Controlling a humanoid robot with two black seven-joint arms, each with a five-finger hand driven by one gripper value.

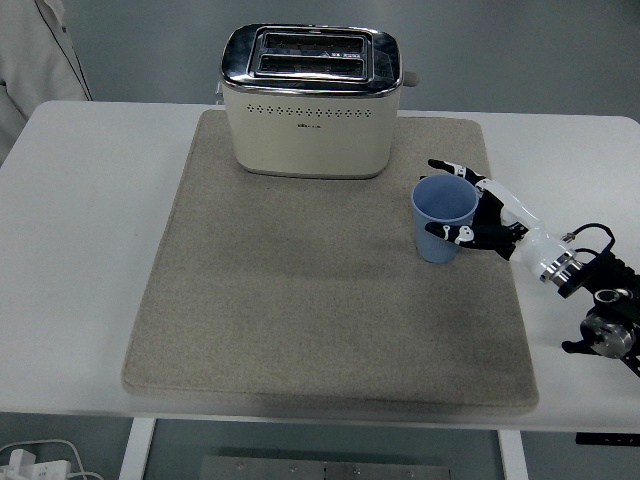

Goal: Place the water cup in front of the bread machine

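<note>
We have our right hand (478,208) wrapped around the blue water cup (443,219), fingers curled on its far and near sides, so the grasp looks made. The cup stands upright on the beige mat (300,300), toward the mat's right edge and nearer the counter's (80,220) right side than its middle. The bread machine (312,100) sits at the back of the mat, near the counter's far edge; the cup is off its front right corner, near but apart from it. Our left hand is out of view.

We judge this to be the carry step: the cup is held but not yet at its place. Next we need to move it toward the counter's left, until it is centred before the machine's front face, keep it upright, set it on the mat and release.
</note>
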